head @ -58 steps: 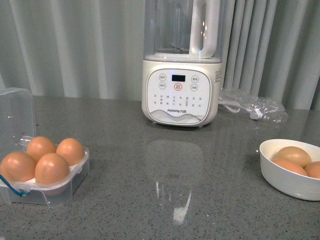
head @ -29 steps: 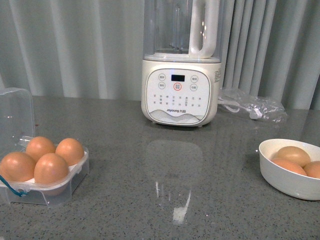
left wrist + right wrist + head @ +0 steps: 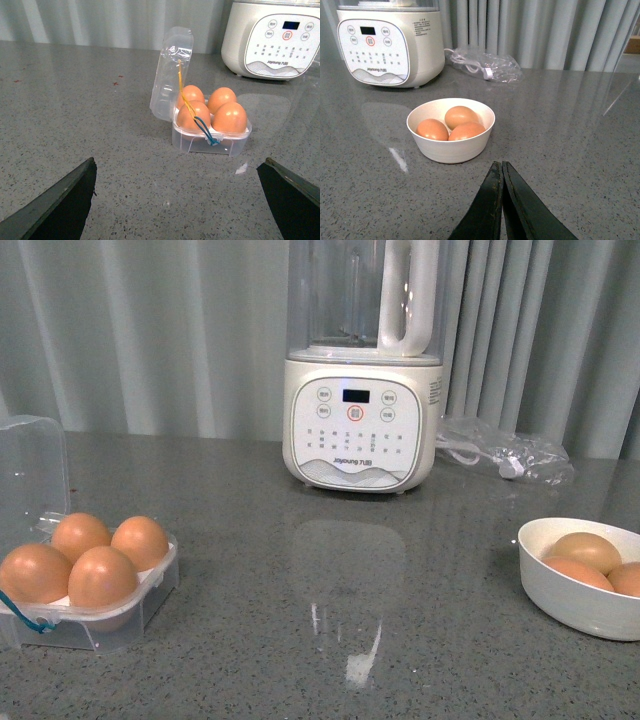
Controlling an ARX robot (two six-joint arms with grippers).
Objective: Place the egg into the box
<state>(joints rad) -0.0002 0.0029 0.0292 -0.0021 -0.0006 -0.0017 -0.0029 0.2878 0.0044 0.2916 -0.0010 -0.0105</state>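
Four eggs point(image 3: 102, 576) in open box point(image 3: 125, 625), three in bowl point(image 3: 575, 606)

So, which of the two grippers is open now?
The left gripper: its jaws stand wide apart and hold nothing. On the right gripper the jaws are pressed together, also empty.

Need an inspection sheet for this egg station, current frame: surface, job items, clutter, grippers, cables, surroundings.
Surface: grey speckled counter, glossy, a few reddish specks.
Job's things: box has its lid open, four eggs fill all cells; bowl holds three eggs.
Clutter: blender at the back.
Grippers: left gripper open, right gripper shut, both empty.
Cables: white cable in a plastic bag beside the blender; blue-yellow cord on the box.
Surroundings: curtains behind.
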